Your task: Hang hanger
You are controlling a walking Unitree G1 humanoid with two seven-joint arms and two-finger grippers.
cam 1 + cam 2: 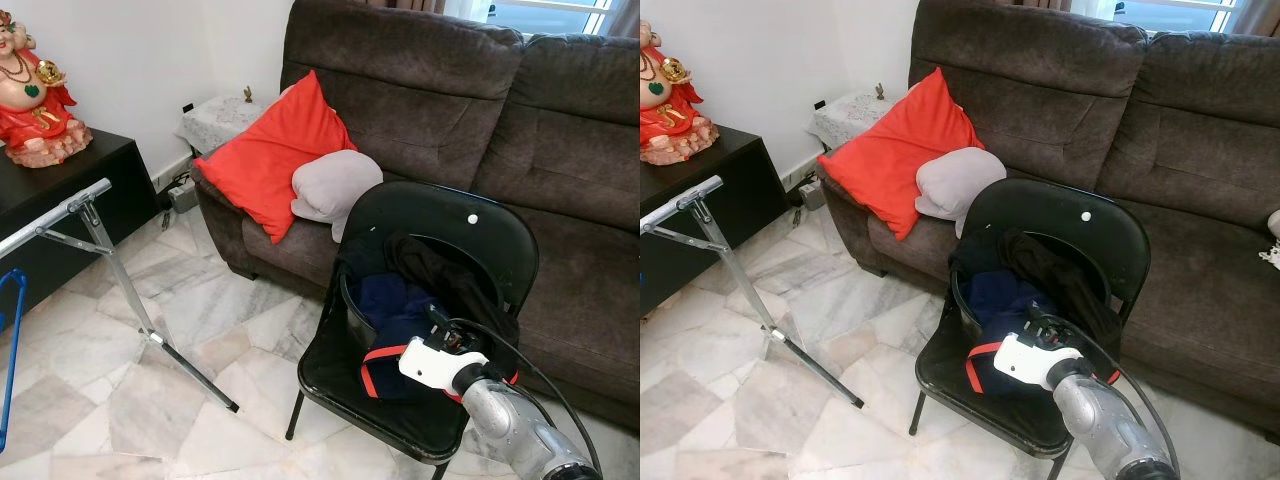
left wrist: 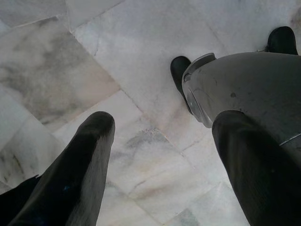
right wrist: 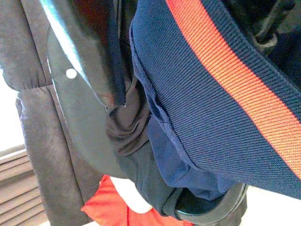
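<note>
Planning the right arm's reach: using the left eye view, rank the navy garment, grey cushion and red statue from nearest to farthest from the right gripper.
1. navy garment, on the chair beside the right gripper.
2. grey cushion, on the sofa beyond.
3. red statue, on the far-left cabinet.

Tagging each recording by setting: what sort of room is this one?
Most likely a home living room: a brown sofa with a red cushion, marble floor tiles, and a black chair piled with clothes.

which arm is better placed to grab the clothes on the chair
Right. The right tool is already over the navy garment on the black chair; the left tool hangs over bare floor tiles.
</note>
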